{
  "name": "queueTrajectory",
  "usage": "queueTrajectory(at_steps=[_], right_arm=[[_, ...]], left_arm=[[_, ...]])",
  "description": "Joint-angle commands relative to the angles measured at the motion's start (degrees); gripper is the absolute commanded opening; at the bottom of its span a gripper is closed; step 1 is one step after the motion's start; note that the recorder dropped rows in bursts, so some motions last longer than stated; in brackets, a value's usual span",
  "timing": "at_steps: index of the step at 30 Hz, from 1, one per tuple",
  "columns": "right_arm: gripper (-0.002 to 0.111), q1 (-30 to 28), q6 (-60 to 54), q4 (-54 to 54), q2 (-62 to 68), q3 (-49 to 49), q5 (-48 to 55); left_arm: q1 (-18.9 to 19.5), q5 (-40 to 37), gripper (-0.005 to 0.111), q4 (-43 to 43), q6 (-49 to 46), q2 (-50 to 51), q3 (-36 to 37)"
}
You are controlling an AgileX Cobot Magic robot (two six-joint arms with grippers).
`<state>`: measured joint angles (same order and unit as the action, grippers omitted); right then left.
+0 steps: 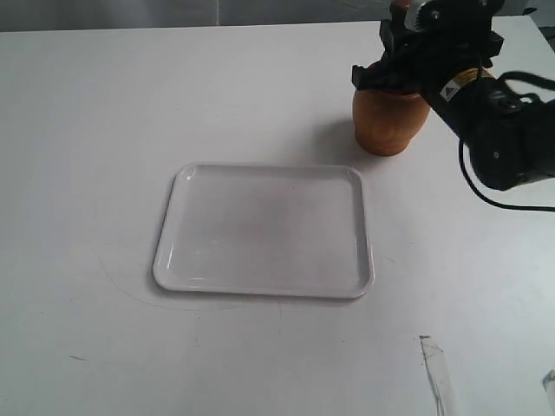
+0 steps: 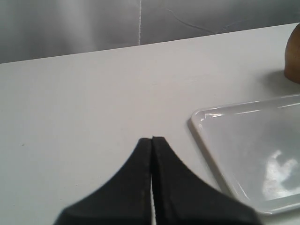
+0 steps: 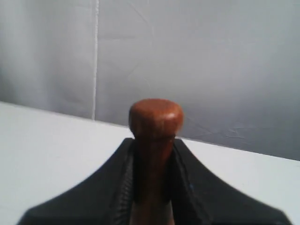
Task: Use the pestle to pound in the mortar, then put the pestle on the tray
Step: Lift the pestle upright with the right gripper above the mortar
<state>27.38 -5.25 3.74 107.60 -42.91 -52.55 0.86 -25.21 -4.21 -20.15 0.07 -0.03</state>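
The brown wooden mortar point(image 1: 389, 121) stands at the back right of the table, and its edge point(image 2: 293, 58) also shows in the left wrist view. My right gripper point(image 1: 408, 48) hangs right over its mouth, shut on the pestle point(image 3: 154, 136), whose knobbed handle sticks out between the fingers; its thick end is hidden. The white tray point(image 1: 264, 230) lies empty at the middle of the table. My left gripper point(image 2: 152, 140) is shut on nothing, well above the table beside the tray's corner point(image 2: 199, 117), and is out of the exterior view.
A strip of clear tape point(image 1: 436, 368) lies on the table at the front right. The right arm's black cable point(image 1: 486, 195) loops out beside the mortar. A grey backdrop stands behind the table.
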Motion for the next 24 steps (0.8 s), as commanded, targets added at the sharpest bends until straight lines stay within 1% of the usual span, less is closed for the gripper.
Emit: queueTrajectory(at_steps=[1, 3, 6, 10, 15, 19, 21, 24], right_arm=[[0.000, -0.1, 0.4, 1.0, 3.8, 0.2, 0.1], [0.000, -0.1, -0.2, 1.2, 1.9, 0.2, -1.2], [0.000, -0.1, -2.1, 1.3, -4.7, 0.2, -2.8], [0.000, 0.0, -2.3, -2.1, -18.0, 0.2, -3.7], [0.000, -0.1, -2.6, -1.1, -30.4, 0.2, -2.9], [0.000, -0.2, -4.7, -0.6, -30.9, 0.2, 1.3], [0.000, -0.2, -5.0, -0.6, -28.4, 0.2, 3.3], [0.000, -0.2, -5.0, -0.1, -21.5, 0.2, 3.8]], left_arm=[[-0.4, 0.2, 0.000, 0.4, 0.5, -0.1, 0.0], [-0.4, 0.2, 0.000, 0.4, 0.5, -0.1, 0.0], [-0.4, 0.2, 0.000, 0.4, 0.5, -0.1, 0.0], [-0.4, 0.2, 0.000, 0.4, 0.5, -0.1, 0.0], [-0.4, 0.2, 0.000, 0.4, 0.5, -0.1, 0.0], [-0.4, 0.2, 0.000, 0.4, 0.5, -0.1, 0.0], [-0.4, 0.2, 0.000, 0.4, 0.5, -0.1, 0.0], [-0.4, 0.2, 0.000, 0.4, 0.5, -0.1, 0.0]])
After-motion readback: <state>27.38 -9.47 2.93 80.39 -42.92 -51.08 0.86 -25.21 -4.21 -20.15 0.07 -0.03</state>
